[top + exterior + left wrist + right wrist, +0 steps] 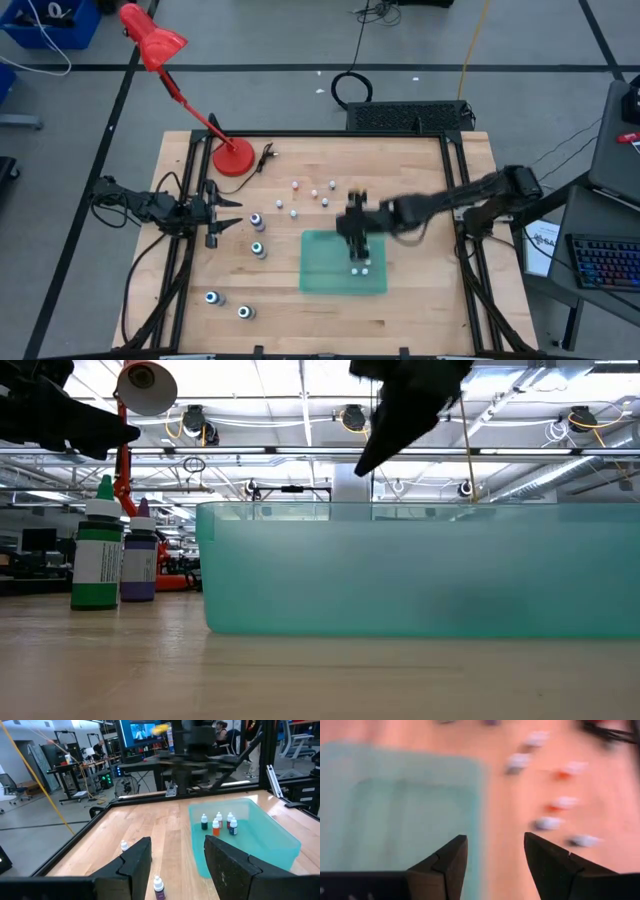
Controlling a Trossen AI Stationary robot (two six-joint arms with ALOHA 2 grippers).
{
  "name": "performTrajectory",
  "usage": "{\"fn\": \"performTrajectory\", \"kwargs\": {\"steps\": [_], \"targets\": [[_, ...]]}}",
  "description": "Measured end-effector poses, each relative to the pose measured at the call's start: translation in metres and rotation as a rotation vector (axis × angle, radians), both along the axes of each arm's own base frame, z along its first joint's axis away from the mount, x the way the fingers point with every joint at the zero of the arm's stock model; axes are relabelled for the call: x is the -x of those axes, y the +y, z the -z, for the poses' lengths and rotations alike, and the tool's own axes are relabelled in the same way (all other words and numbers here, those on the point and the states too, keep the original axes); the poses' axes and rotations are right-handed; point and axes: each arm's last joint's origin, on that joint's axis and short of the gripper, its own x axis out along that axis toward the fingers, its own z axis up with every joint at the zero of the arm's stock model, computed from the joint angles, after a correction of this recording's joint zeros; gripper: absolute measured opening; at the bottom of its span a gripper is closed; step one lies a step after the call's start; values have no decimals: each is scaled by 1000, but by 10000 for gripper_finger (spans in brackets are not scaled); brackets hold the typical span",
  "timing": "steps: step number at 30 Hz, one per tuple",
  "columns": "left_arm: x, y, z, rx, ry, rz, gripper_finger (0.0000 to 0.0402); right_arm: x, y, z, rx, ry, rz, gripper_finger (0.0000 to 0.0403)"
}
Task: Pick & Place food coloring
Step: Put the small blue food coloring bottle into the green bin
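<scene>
Food coloring bottles on wooden table

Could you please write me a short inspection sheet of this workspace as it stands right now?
Surface: wooden table, black-framed.
Job's things: teal bin mid-table holding several small food coloring bottles; small bottles scattered behind it; bigger bottles to its left.
Clutter: red desk lamp at the back left.
Grippers: right gripper open and empty, over the bin's edge; left gripper open, empty, waiting at the left edge.
Cables: black coil on the floor behind the table.
Surroundings: keyboard at right; workshop with people behind.
</scene>
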Motion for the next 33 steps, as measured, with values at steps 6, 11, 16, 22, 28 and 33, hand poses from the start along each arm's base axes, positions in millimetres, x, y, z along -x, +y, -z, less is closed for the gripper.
{"fn": "performTrajectory", "kwargs": {"steps": [6, 11, 16, 22, 28, 33], "targets": [[0, 0, 0, 0, 0, 0, 186, -5, -85, 5, -21, 7, 164, 185], [0, 0, 0, 0, 0, 0, 186, -17, -137, 23, -51, -50, 173, 186], [0, 0, 0, 0, 0, 0, 186, -25, -161, 48, -110, -48, 158, 187], [0, 0, 0, 0, 0, 0, 186, -30, -170, 77, -122, 29, 173, 183], [0, 0, 0, 0, 0, 0, 186, -34, -171, 94, -132, 67, 170, 184], [0, 0, 0, 0, 0, 0, 186, -35, -172, 99, -134, 82, 166, 179]]}}
